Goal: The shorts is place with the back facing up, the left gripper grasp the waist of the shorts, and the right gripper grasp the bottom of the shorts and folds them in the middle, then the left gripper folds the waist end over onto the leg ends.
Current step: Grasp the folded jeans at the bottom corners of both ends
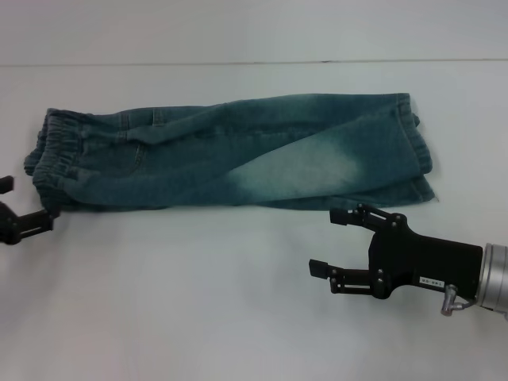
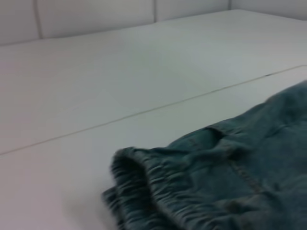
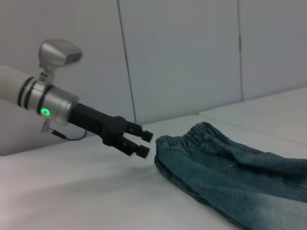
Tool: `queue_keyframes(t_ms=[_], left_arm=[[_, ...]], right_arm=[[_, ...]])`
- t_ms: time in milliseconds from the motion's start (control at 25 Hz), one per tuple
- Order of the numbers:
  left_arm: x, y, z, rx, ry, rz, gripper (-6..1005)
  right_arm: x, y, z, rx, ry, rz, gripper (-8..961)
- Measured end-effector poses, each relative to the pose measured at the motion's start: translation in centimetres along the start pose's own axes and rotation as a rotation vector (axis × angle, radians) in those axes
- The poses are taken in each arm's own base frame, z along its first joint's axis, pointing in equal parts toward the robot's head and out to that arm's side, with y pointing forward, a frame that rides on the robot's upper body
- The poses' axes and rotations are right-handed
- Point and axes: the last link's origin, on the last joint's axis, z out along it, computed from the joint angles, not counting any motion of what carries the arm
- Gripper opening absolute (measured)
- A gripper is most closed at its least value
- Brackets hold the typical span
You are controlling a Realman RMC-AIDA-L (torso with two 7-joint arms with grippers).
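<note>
The denim shorts lie on the white table, folded lengthwise into a long strip. Their ruched waist is at the left end and the stitched leg ends at the right end. My left gripper is open at the table's left edge, just beside the waist and holding nothing. The right wrist view shows the same left gripper close to the waist, apart from it. My right gripper is open and empty, in front of the shorts' right half. The left wrist view shows the waist close up.
A thin seam line crosses the table behind the shorts. White wall panels stand beyond the table. White table surface stretches in front of the shorts, between the two arms.
</note>
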Motion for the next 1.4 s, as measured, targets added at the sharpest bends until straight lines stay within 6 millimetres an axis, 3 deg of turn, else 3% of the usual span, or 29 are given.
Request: queue_keyframes(t_ms=[480, 1080, 1280, 1400], left_arm=[[1.0, 0.5, 2.2, -0.012, -0.038, 0.069, 909], [0.0, 1.0, 2.5, -0.021, -0.08, 0.081, 891], [0.5, 1.4, 2.9, -0.037, -0.036, 0.082, 668], [0.7, 1.7, 3.3, -0.051, -0.029, 0.095, 605]], right_arm=[[-0.3, 0.0, -0.2, -0.003, -0.019, 0.009, 944], [-0.5, -0.4, -0.1, 0.007, -0.011, 0.018, 945], [-0.4, -0.4, 0.0, 0.009, -0.009, 0.028, 944], [-0.3, -0.4, 0.0, 0.011, -0.009, 0.032, 944]])
